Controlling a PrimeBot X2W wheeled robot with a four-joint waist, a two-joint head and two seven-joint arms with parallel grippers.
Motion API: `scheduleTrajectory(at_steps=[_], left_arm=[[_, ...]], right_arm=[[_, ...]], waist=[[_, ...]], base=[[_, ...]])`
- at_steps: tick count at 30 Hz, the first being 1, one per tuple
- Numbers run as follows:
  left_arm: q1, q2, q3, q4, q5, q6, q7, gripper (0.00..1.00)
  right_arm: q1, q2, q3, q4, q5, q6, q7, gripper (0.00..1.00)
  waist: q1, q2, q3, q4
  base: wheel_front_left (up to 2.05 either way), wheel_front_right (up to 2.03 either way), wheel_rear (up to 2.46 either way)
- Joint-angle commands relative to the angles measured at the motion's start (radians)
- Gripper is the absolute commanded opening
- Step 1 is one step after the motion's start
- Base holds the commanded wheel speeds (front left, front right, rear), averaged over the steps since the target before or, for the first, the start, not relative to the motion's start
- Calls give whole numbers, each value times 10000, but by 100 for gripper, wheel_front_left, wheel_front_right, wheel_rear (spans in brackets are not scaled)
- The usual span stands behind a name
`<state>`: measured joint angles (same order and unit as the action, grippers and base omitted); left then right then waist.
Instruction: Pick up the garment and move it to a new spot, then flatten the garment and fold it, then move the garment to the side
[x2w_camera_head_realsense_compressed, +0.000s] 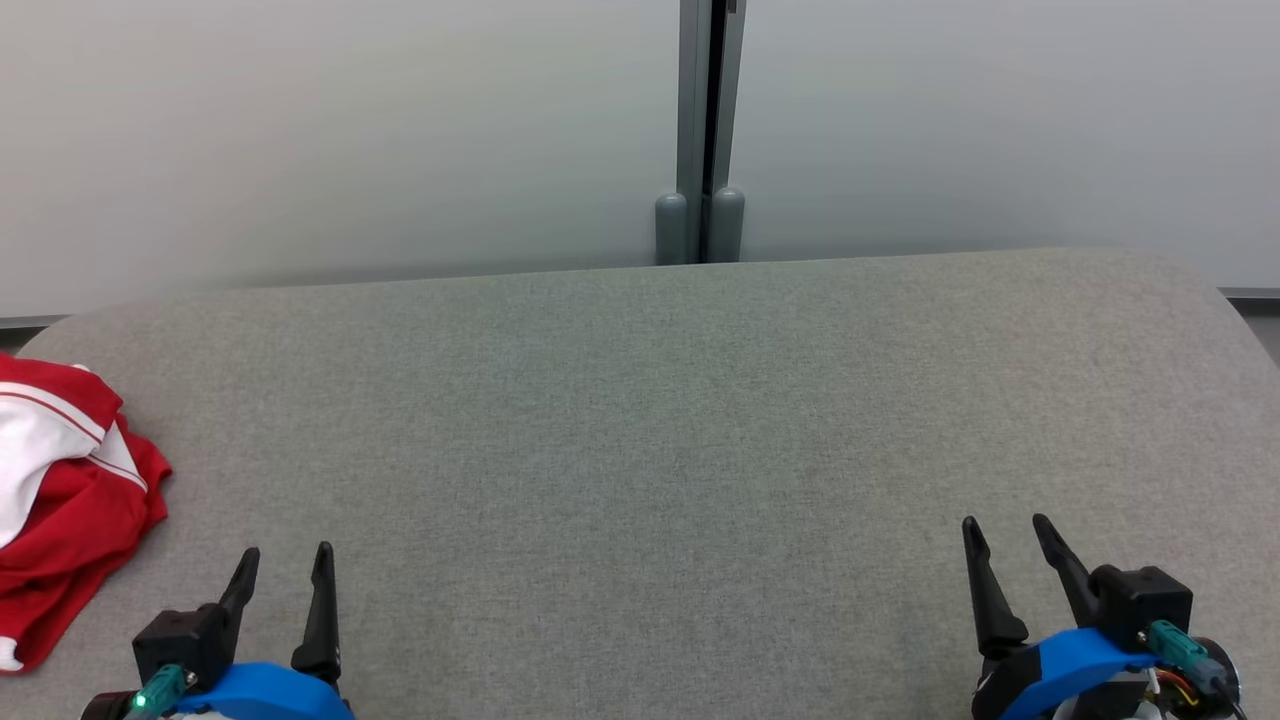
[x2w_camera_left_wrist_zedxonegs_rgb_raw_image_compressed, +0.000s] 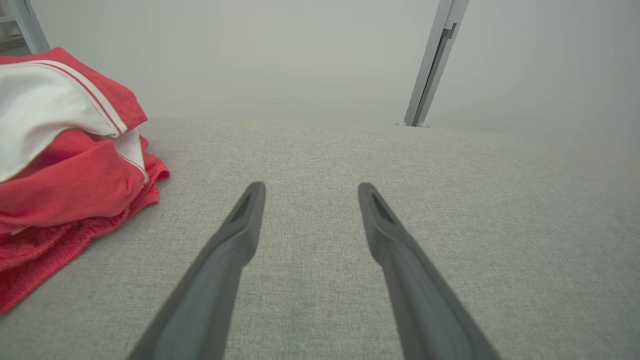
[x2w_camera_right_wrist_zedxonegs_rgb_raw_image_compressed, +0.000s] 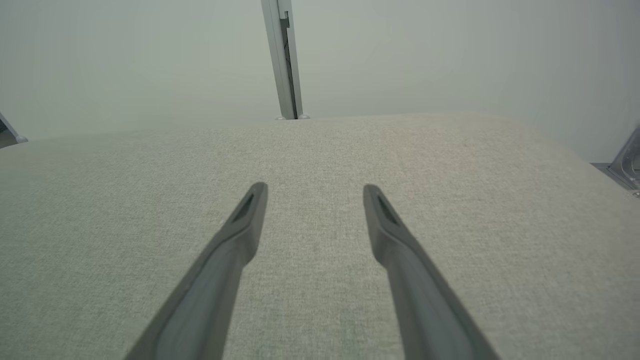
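A red garment (x2w_camera_head_realsense_compressed: 62, 500) with white panels lies crumpled at the far left edge of the grey fabric surface (x2w_camera_head_realsense_compressed: 660, 420). In the left wrist view the garment (x2w_camera_left_wrist_zedxonegs_rgb_raw_image_compressed: 65, 170) bulks up to the left of my fingers. My left gripper (x2w_camera_head_realsense_compressed: 287, 552) rests open near the front left, a short way right of the garment and not touching it. My right gripper (x2w_camera_head_realsense_compressed: 1005, 522) stands open near the front right, far from the garment. In the wrist views the left gripper (x2w_camera_left_wrist_zedxonegs_rgb_raw_image_compressed: 310, 186) and the right gripper (x2w_camera_right_wrist_zedxonegs_rgb_raw_image_compressed: 315, 187) both hover over bare fabric with nothing between their fingers.
A pale wall runs behind the surface, with a grey vertical post (x2w_camera_head_realsense_compressed: 702, 130) at the middle of the back edge. The surface's rounded corners show at the back left and back right.
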<state>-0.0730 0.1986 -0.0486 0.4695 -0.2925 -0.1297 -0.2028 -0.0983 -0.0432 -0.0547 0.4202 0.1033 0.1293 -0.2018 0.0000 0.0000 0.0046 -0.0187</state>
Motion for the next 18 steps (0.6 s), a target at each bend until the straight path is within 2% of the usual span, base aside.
scheduleTrajectory(at_steps=[1,18], left_arm=[[23,83,-59,4,286,-12,-107,100],[48,38,137,293,1584,-14,-440,100]], right_arm=[[34,-87,13,-25,-233,18,-126,100],[85,-97,-76,133,-1506,17,-455,100]], waist=[[0,0,-31,-2],[0,0,-76,18]], base=[[0,0,0],[0,0,0]])
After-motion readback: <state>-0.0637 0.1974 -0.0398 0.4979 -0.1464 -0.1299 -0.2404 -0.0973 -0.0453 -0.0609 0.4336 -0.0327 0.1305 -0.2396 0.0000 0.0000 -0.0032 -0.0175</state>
